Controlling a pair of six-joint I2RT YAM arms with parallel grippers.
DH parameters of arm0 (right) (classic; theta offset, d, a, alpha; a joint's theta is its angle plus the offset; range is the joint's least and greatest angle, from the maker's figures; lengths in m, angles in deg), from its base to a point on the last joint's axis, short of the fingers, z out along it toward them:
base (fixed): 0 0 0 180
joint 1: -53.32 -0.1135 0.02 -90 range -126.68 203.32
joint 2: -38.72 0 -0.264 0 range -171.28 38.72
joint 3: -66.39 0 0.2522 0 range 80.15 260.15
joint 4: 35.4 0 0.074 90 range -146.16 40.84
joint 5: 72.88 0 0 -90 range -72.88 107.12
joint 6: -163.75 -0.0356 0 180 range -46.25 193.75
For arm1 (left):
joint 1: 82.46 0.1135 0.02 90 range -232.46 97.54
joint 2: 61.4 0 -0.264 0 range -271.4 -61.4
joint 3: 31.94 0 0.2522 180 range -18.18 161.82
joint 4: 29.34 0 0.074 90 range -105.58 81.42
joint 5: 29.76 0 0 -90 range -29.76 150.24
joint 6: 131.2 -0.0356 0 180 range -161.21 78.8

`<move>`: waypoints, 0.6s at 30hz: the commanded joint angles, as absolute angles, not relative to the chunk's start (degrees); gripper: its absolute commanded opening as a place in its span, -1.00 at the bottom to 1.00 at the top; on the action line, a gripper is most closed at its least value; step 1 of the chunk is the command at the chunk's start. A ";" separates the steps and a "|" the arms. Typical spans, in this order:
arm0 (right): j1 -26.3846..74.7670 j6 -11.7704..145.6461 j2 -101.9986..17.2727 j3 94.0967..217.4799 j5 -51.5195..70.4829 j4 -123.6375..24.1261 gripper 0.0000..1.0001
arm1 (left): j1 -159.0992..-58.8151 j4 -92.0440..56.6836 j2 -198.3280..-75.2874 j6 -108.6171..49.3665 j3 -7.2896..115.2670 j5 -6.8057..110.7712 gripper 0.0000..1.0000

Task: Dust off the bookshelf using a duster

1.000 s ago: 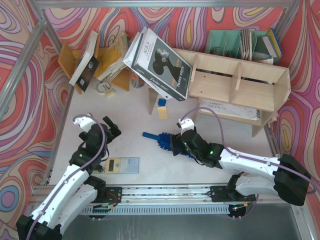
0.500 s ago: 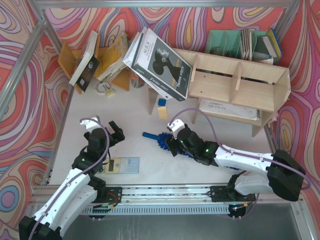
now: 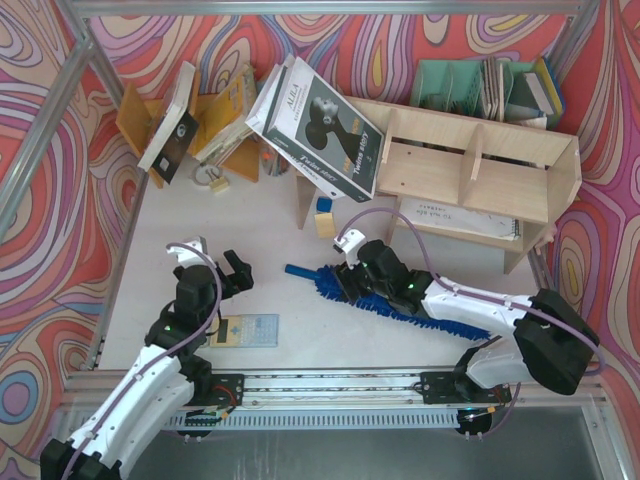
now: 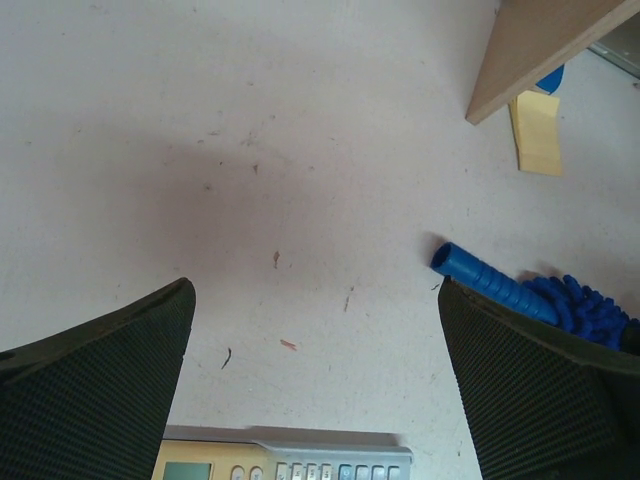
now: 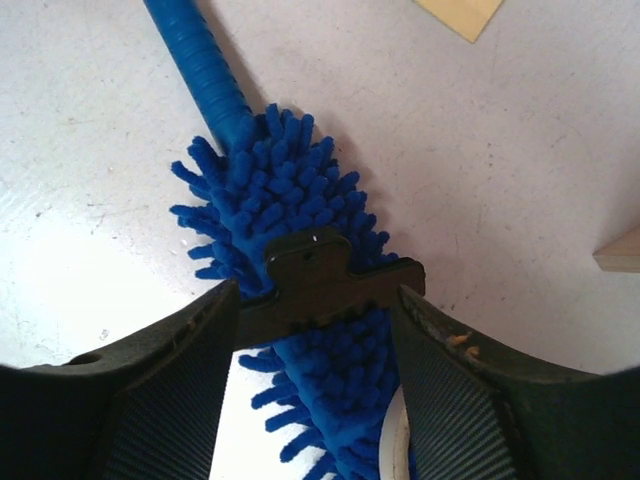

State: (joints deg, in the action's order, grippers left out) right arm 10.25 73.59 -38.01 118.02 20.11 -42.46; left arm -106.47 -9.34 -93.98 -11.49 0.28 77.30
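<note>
Straddling the duster (image 5: 290, 190) with the right gripper (image 5: 312, 295).
Flanking its fluffy head, without showing whether clenched or released; holding the left gripper (image 4: 315, 300) spread wide near a calculator (image 4: 285, 462).

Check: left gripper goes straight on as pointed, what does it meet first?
The left gripper would likely meet bare table first; the duster handle tip lies close beside that line.

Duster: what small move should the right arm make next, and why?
Probably close the right gripper firmly on the duster: the jaws straddle its fluffy head just below the handle, grip unclear, and it lies flat on the table.
</note>
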 commanded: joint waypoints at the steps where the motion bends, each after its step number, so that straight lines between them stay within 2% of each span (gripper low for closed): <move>1: 10.65 74.90 -38.96 120.14 17.36 -41.25 0.17 | -106.50 -12.06 -93.26 -13.17 -1.30 76.16 0.97; 18: 10.61 75.68 -42.08 121.27 17.70 -41.75 0.08 | -106.54 -12.82 -94.90 -13.26 -1.13 75.58 0.97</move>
State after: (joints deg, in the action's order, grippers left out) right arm 10.38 74.83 -41.31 120.19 17.24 -42.18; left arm -106.47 -11.43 -95.49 -12.34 0.02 75.86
